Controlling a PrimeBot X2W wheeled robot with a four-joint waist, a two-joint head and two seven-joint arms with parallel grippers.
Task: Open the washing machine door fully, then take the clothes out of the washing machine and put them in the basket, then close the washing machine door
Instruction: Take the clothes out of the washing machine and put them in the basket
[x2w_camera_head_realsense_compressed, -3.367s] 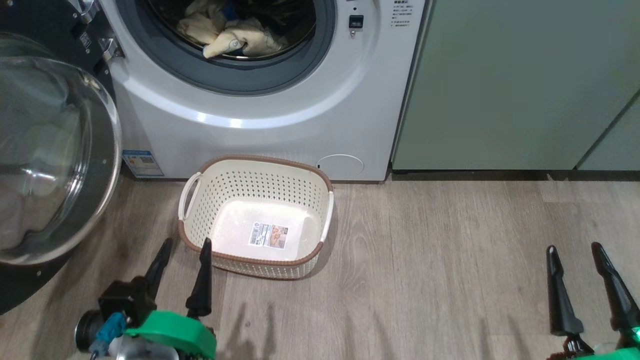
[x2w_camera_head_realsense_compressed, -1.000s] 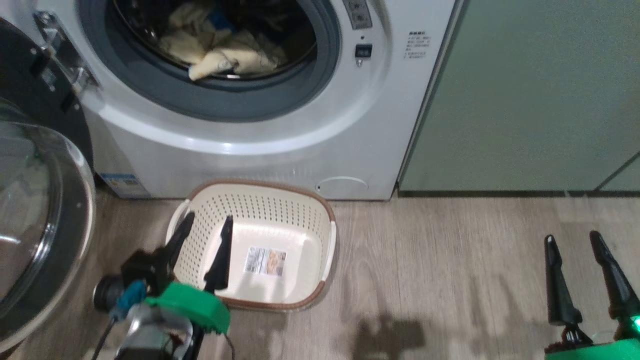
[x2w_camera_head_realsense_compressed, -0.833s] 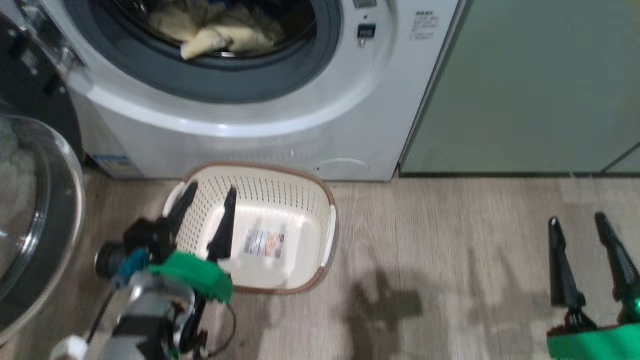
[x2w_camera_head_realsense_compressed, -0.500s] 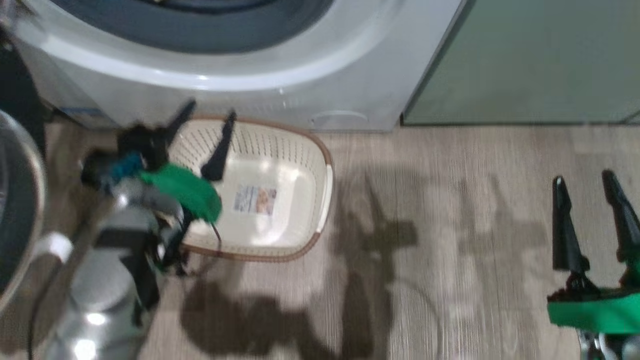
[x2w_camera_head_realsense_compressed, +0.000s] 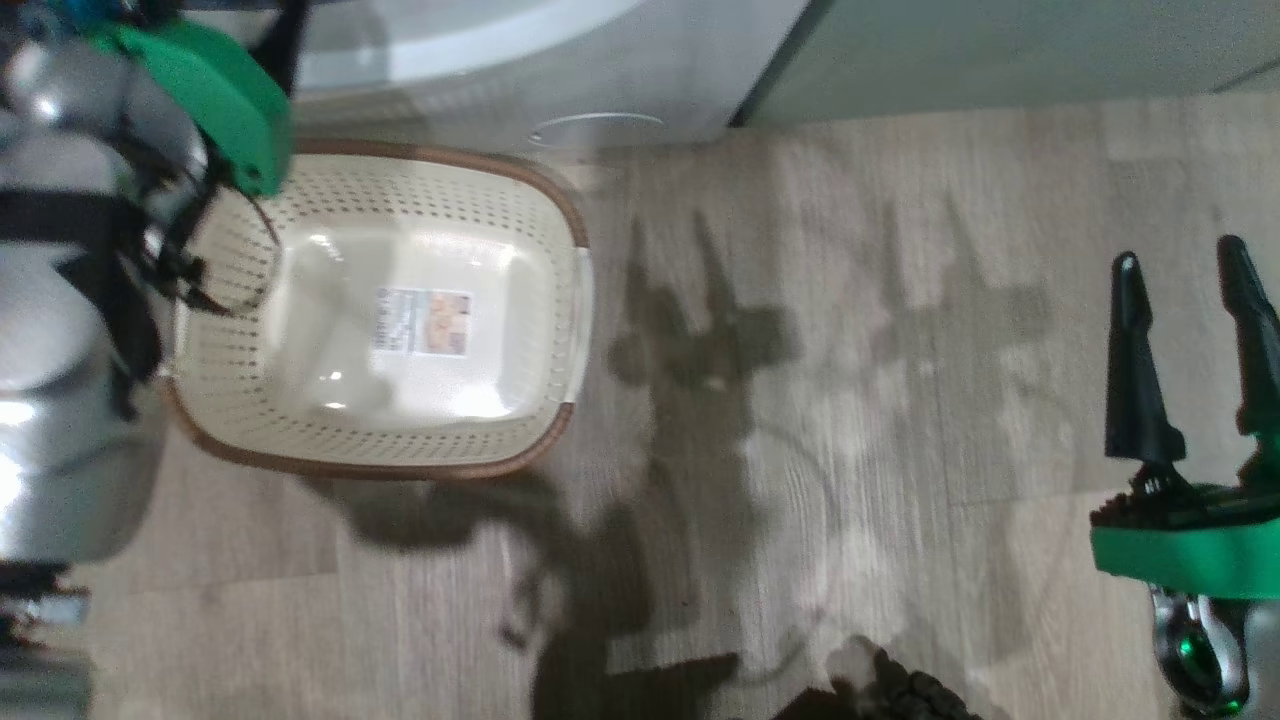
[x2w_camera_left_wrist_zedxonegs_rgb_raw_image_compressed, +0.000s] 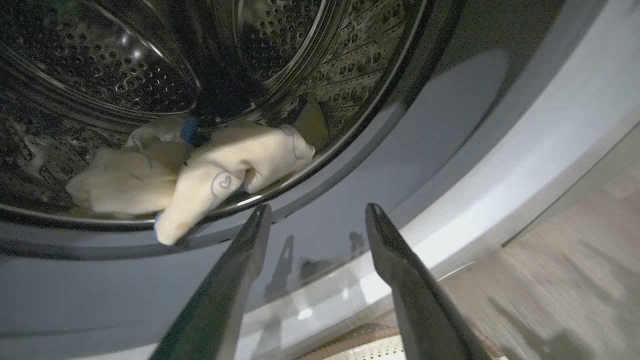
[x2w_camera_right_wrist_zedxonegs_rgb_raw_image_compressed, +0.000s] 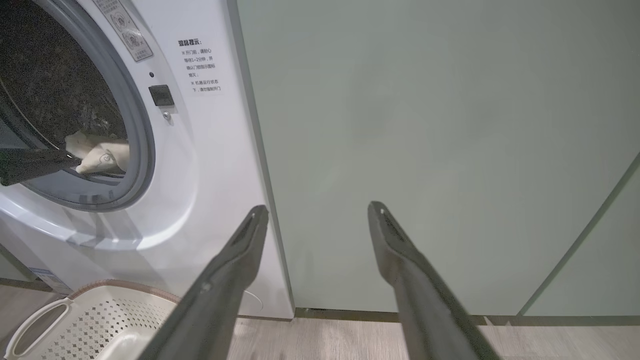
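Findings, as observed from the floor.

The left gripper (x2w_camera_left_wrist_zedxonegs_rgb_raw_image_compressed: 317, 207) has its two long dark fingers spread wide with nothing between them. It is aimed at the lower lip of the grey rubber drum seal (x2w_camera_left_wrist_zedxonegs_rgb_raw_image_compressed: 425, 150) of the white front-loading washing machine (x2w_camera_right_wrist_zedxonegs_rgb_raw_image_compressed: 210, 175). The soft pale-yellow cream clothes (x2w_camera_left_wrist_zedxonegs_rgb_raw_image_compressed: 220, 165), one fold printed with a small outlined heart, lie at the front of the perforated steel drum (x2w_camera_left_wrist_zedxonegs_rgb_raw_image_compressed: 325, 50). One end droops over the seal near a finger. Judgement: the jaws are held wide to take a bunch of fabric in one reach, and there is no contact yet.

The right gripper (x2w_camera_head_realsense_compressed: 1180, 255) is likewise spread and empty. It is parked low over the wood-grain floor (x2w_camera_head_realsense_compressed: 850, 350), facing the flat sage-green cabinet front (x2w_camera_right_wrist_zedxonegs_rgb_raw_image_compressed: 450, 150), well clear of the working arm.

The brown-rimmed, perforated cream plastic basket (x2w_camera_head_realsense_compressed: 420, 150) sits empty directly before the machine, evidently to keep each carry short.

Against the earlier head views, the camera has tipped downward, which accounts for the shifted picture. The basket keeps its station by the round service flap (x2w_camera_head_realsense_compressed: 597, 125). The left arm has moved from beside the basket to the drum mouth, while the right gripper holds its post. The black-rimmed glass washing machine door was already swung wide, so the opening step is judged complete.
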